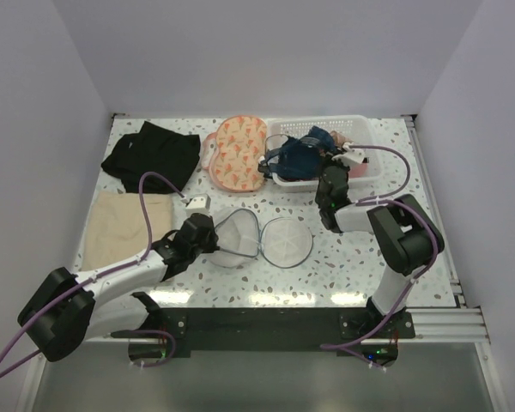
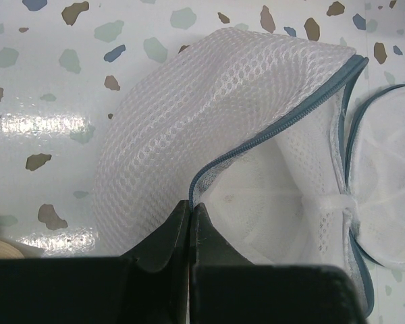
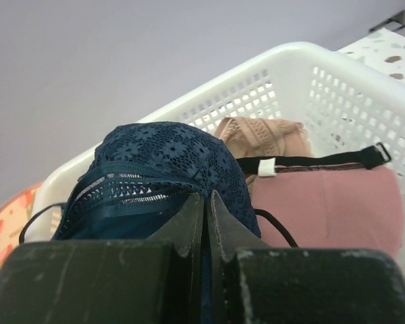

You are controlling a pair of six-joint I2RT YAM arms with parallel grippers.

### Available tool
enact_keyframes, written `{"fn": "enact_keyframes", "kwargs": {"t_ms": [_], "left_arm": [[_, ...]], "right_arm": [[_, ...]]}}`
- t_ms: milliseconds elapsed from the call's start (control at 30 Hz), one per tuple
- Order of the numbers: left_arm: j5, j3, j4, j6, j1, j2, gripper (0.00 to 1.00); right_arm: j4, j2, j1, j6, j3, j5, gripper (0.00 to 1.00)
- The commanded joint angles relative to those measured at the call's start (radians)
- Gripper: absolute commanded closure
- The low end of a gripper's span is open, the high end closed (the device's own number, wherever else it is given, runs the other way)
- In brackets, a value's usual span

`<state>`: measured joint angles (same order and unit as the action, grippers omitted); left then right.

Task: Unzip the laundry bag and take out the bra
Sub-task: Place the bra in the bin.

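The white mesh laundry bag (image 1: pixel 240 236) lies unzipped in the middle of the table, its two round halves spread side by side. My left gripper (image 2: pixel 191 204) is shut on the blue-grey zipper edge (image 2: pixel 270 131) of the left half (image 2: pixel 209 101), which stands up like a dome. The bag's inside shows only white lining. The navy lace bra (image 3: pixel 162 155) rests over the left end of the white basket (image 1: pixel 360 124). My right gripper (image 3: pixel 206 197) is shut on the bra's band, above the basket (image 3: pixel 304 67).
A pink bra (image 3: pixel 337 202) and a beige one (image 3: pixel 260 135) lie inside the basket. An orange patterned pouch (image 1: pixel 236 153) sits left of the basket. A black garment (image 1: pixel 150 154) and a beige cloth (image 1: pixel 124 225) occupy the table's left side.
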<state>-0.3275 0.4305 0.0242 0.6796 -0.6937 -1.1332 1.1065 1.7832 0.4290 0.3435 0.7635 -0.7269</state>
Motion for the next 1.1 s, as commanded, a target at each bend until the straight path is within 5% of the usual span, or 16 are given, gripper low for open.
{"fn": "enact_keyframes", "kwargs": {"t_ms": [0,233,567,633,867,1067], "left_arm": [[-0.004,0.033,-0.026,-0.003,0.006,0.006,1.00],[-0.004,0.031,-0.026,0.001,0.006,0.010,1.00],[-0.005,0.039,-0.026,-0.002,0.006,0.009,1.00],[-0.007,0.040,-0.026,-0.003,0.006,0.006,1.00],[-0.007,0.044,-0.026,-0.002,0.006,-0.003,1.00],[-0.007,0.050,-0.026,-0.003,0.006,-0.013,1.00]], "right_arm": [[-0.025,-0.061,-0.012,0.087,0.017,-0.199,0.98],[-0.215,-0.073,-0.032,0.196,0.085,-0.273,0.95],[-0.769,-0.076,-0.111,0.520,0.258,-0.270,0.83],[-0.757,-0.076,-0.116,0.506,0.258,-0.261,0.77],[-0.741,-0.094,-0.118,0.482,0.243,-0.227,0.28],[-0.743,-0.128,-0.116,0.476,0.217,-0.213,0.20]]}}
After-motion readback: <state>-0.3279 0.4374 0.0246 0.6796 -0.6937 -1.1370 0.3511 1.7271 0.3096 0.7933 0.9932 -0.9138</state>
